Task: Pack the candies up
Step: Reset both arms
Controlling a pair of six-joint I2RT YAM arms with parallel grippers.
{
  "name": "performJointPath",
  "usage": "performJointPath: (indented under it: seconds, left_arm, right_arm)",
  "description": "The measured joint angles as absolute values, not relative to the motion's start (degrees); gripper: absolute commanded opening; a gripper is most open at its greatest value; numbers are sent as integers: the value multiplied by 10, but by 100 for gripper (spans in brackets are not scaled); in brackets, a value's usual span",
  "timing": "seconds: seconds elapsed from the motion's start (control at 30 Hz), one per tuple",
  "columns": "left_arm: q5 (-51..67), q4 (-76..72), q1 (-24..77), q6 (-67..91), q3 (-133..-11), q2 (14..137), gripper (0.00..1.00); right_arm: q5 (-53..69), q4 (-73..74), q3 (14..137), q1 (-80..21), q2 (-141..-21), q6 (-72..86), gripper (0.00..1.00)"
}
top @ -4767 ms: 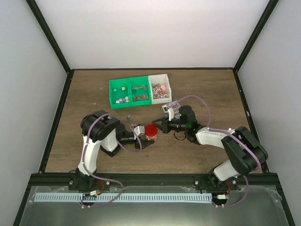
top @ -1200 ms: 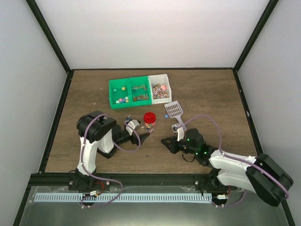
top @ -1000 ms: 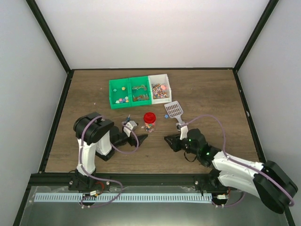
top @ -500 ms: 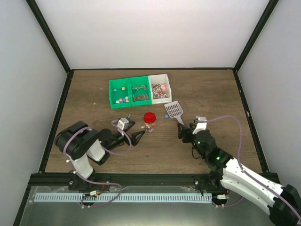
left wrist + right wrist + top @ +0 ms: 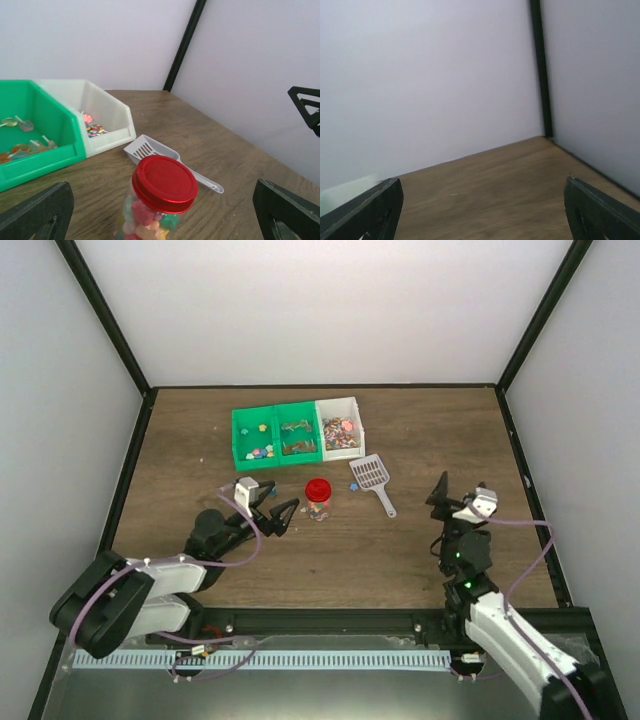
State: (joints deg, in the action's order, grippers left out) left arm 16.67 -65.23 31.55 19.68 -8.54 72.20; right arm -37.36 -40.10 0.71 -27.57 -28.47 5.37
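Small mixed-colour candies (image 5: pixel 142 222) fill a clear jar (image 5: pixel 318 505) closed by a red lid (image 5: pixel 165 184), standing upright mid-table. More candies (image 5: pixel 341 430) lie in the white bin (image 5: pixel 352 405). My left gripper (image 5: pixel 278 516) is open just left of the jar, its jaws wide apart and touching nothing; in the left wrist view the left gripper (image 5: pixel 161 187) frames the jar without contact. My right gripper (image 5: pixel 441 517) is open and empty at the right, well away from the jar. In the right wrist view the right gripper (image 5: pixel 482 187) has only bare wood between its fingers.
A grey slotted scoop (image 5: pixel 372 478) lies on the table right of the jar, also visible as the scoop (image 5: pixel 152 149) behind the lid. Two green bins (image 5: pixel 240 435) with wrapped sweets sit beside the white bin at the back. Black frame posts and white walls enclose the table.
Both arms have risen higher above the table. My right gripper opened and swung right, away from the scoop. My left gripper slid left, away from the jar.
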Motion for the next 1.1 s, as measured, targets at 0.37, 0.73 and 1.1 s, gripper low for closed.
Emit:
performJointPath:
  seconds: [0.37,0.73,1.1]
  left_arm:
    - [59,-500,316,170,-81,588,100]
    - [-84,-379,296,68,-141,554,100]
    - [-95,-359,157,-25,-146,583,100]
  right_arm:
    - [-286,-679,7,-149,-719,34,94]
    - [-206,-842,37,-112,-859,-9,100]
    - [-129,-886,30,-90,-894,-11,100]
